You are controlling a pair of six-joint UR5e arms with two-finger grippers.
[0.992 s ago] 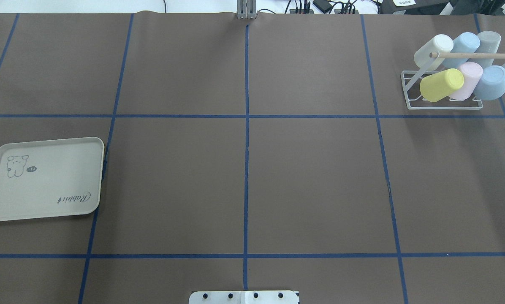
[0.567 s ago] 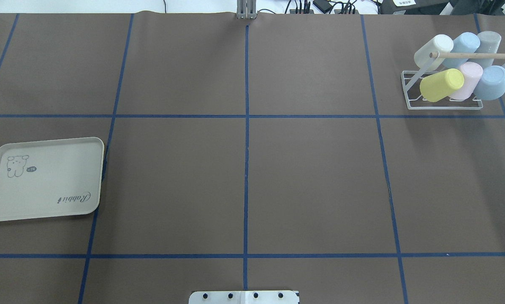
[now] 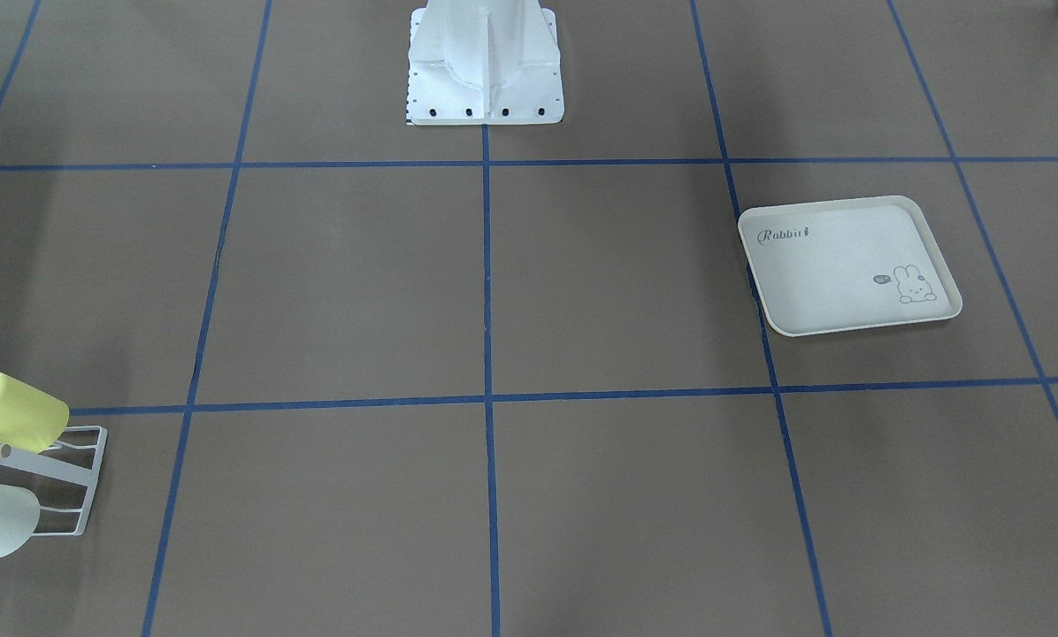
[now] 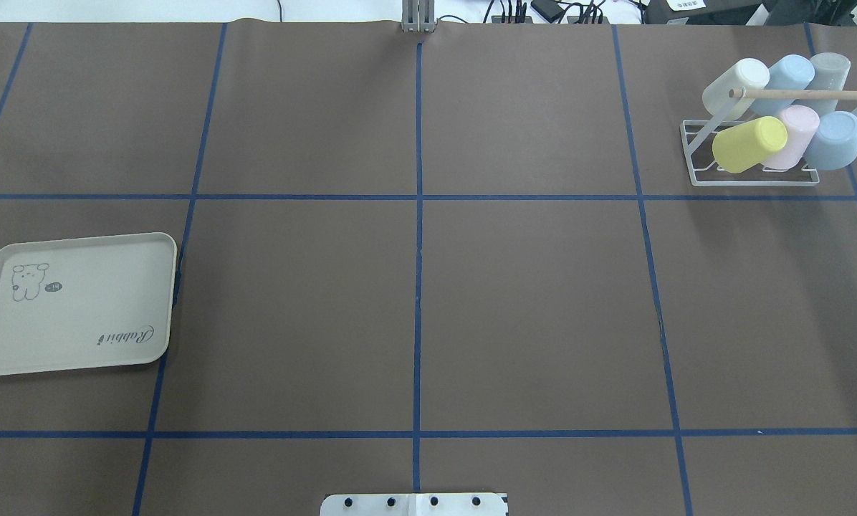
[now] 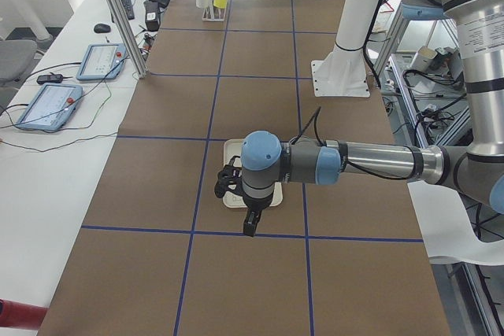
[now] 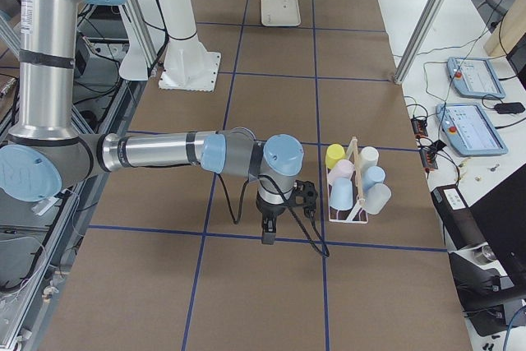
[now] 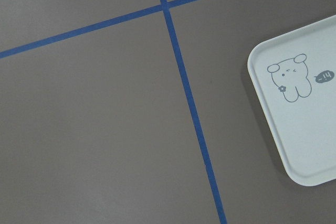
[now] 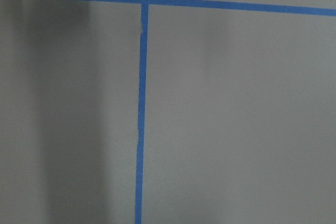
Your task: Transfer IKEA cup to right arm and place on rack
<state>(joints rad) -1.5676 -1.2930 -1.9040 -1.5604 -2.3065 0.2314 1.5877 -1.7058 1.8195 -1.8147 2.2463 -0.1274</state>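
Observation:
The white wire rack [image 4: 754,183] stands at the table's far right, with a wooden dowel [image 4: 808,93] across its top. Several IKEA cups hang on it, among them a yellow cup [image 4: 747,145], a pink one [image 4: 795,132] and a pale blue one [image 4: 833,140]. Neither arm shows in the overhead view. In the exterior left view my left gripper [image 5: 249,230] hangs in front of the cream tray [image 5: 233,199]. In the exterior right view my right gripper [image 6: 268,236] hovers just left of the rack [image 6: 355,178]. I cannot tell whether either gripper is open or shut.
The rabbit-print tray [image 4: 70,304] lies at the left edge with nothing on it. The white robot base [image 3: 485,62] stands at the table's near side. Blue tape lines grid the brown mat. Tablets and cables lie on side desks [image 6: 472,80].

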